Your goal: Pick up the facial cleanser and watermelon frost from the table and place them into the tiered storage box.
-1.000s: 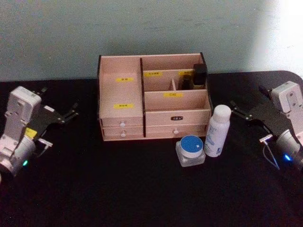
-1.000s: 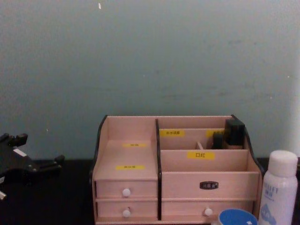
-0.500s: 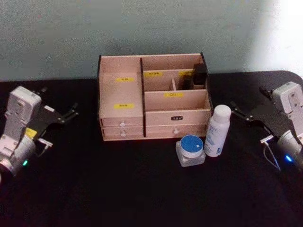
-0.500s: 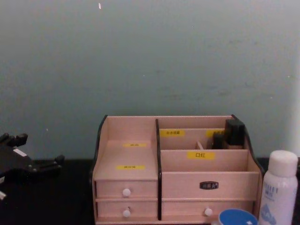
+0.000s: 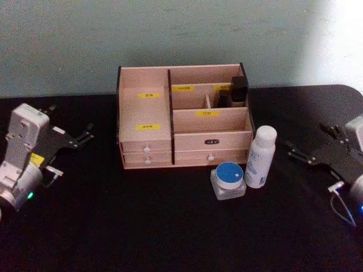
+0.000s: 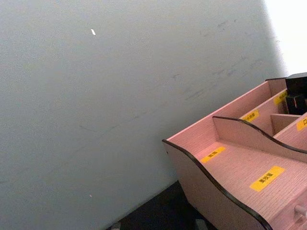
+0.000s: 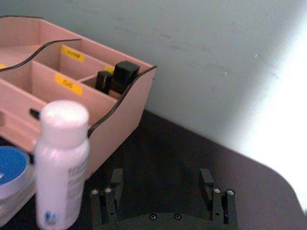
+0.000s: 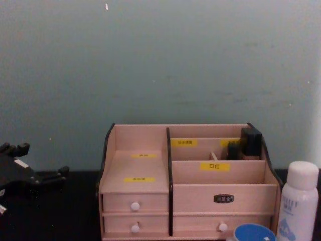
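Right gripper has dropped lower & further out toward the table's right edge vs 0.5 s ago, now well apart from the white cylindrical bottle w/ white cap. Its fingers are spread, empty. Left gripper is unchanged at far left, fingers apart, empty. The bottle is upright on the black table, just beside the front right corner of the light wooden tiered storage box w/ dark trim. A squat clear jar w/ blue lid sits close by it; neither has shifted.

Chest view: box, bottle, jar lid, left gripper as before.

Left wrist: box side wall.

Right wrist: spread gripper, bottle off to the left.
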`<state>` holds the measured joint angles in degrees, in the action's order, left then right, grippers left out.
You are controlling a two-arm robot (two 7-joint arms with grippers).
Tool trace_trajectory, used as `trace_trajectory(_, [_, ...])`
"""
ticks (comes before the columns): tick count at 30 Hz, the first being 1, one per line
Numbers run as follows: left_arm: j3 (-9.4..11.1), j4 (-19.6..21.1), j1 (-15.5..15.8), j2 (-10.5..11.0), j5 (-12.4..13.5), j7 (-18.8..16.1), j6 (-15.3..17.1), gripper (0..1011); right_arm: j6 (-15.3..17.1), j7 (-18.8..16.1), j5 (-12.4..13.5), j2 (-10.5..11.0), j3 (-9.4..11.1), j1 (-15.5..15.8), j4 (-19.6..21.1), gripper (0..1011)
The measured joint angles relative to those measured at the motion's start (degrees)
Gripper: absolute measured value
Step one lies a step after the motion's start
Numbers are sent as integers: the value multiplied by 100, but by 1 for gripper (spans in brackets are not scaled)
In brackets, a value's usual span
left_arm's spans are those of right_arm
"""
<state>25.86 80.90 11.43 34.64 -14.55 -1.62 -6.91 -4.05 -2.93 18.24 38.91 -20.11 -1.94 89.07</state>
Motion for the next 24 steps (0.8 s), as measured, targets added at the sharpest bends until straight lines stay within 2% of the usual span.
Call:
trace_trajectory(3, [0,0,0,0,0,0,0,1001,57,-92,116,81,87,165,137,1000])
trace_trajectory(9, [0,0,0,0,0,0,0,1001,195,-506,619,313,407,688,604,1000])
trace_trajectory(13, [0,0,0,0,0,0,0,1001,261,-810,952,376,552,925,831,1000])
trace_trajectory(17, [0,0,0,0,0,0,0,1001,308,-1046,1170,350,617,1054,955,1000])
trace_trajectory(24, [0,0,0,0,0,0,0,1001,374,-1163,1164,137,546,1082,958,1000])
